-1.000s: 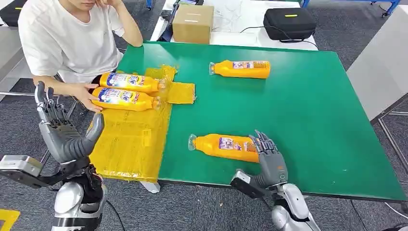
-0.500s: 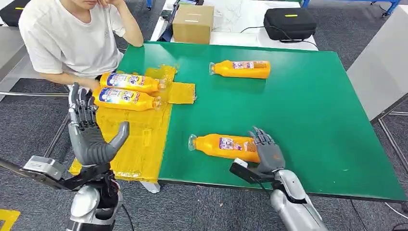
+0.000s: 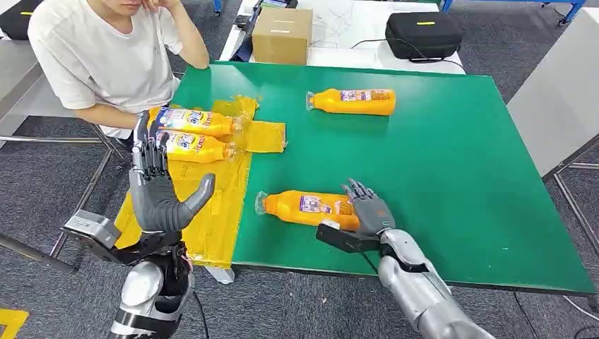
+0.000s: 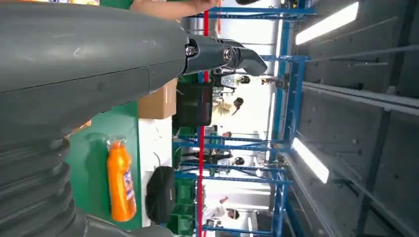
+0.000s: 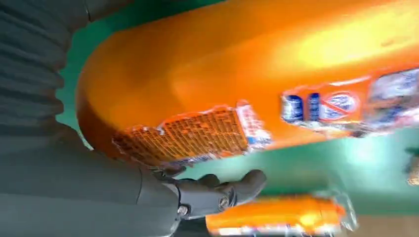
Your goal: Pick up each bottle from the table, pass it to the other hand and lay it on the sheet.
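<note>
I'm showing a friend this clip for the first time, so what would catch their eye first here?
Probably the right robot hand open against the base end of an orange bottle at the green table's near edge. Next, the left robot hand raised with fingers spread over the yellow sheet, where two bottles already lie beside a seated person.

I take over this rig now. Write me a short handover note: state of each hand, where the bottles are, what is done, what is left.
Right hand: open against the base end of the near bottle, which lies on the green table with its cap toward the sheet.
Left hand: raised over the yellow sheet, fingers apart, holding nothing.
Done: two bottles lie on the sheet's far end, beside a seated person.
Left: pass the near bottle to the left hand and lay it on the sheet; then the far bottle, untouched on the table.
</note>
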{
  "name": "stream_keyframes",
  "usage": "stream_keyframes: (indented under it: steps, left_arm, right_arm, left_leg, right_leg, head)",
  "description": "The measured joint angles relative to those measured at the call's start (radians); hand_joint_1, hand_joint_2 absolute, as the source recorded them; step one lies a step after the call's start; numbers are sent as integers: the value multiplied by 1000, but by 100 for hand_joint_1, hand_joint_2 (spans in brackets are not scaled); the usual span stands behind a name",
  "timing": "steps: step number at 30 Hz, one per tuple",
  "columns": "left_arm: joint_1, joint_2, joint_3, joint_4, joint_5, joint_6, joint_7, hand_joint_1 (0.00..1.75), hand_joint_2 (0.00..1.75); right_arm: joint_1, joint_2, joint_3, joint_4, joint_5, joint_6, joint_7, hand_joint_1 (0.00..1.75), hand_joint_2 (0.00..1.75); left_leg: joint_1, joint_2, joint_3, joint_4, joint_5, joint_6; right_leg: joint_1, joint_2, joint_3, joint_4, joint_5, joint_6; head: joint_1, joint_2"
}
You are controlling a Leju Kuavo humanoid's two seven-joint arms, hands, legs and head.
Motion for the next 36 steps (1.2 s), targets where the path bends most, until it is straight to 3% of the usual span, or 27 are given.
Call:
stream_keyframes:
  steps: [2,6,7,8,13,19,28,36]
  left_arm:
    - [-7,1,-3,11,-4,2,3,0,175]
    - [-14,2,-5,24,-5,3,4,0,175]
    - [-14,2,-5,27,-5,3,4,0,175]
    - [-15,2,-5,28,-5,3,4,0,175]
    - [-38,4,-18,56,-6,2,4,0,175]
    - [-69,5,-38,95,-16,-1,6,0,175]
    - [-58,16,-43,87,-19,2,7,0,175]
    - [-33,18,-42,74,-24,19,11,0,175]
  right_arm:
    - [-40,-2,25,31,-1,68,23,0,175]
    - [-70,-6,51,66,-8,90,26,0,175]
    - [-74,-6,55,72,-10,91,26,131,175]
    - [-78,-6,60,79,-14,98,30,175,175]
    - [-115,-13,86,132,-62,194,38,175,175]
    - [-147,-13,109,183,-107,233,26,175,175]
    - [-55,-2,60,150,-335,31,-202,175,175]
    - [71,32,-47,43,-507,-25,-320,175,175]
  left_leg:
    - [0,2,3,0,-1,0]
    - [0,2,5,0,-1,0]
    - [0,2,5,0,-1,0]
    - [0,2,5,0,0,0]
    - [0,2,11,0,-1,0]
    - [0,2,16,0,-1,0]
    - [0,1,14,0,-1,0]
    - [1,0,7,0,-1,0]
  right_leg:
    - [0,3,2,0,0,0]
    - [0,2,4,-1,0,0]
    - [0,2,4,-1,0,0]
    - [0,2,5,-1,0,0]
    - [0,2,9,-1,0,0]
    - [0,2,14,-1,0,0]
    - [0,2,14,-1,0,0]
    - [1,2,8,0,0,0]
  head:
    - [0,0]
    - [0,0]
    - [0,0]
    - [0,0]
    - [0,0]
    - [0,0]
    - [0,0]
    - [0,0]
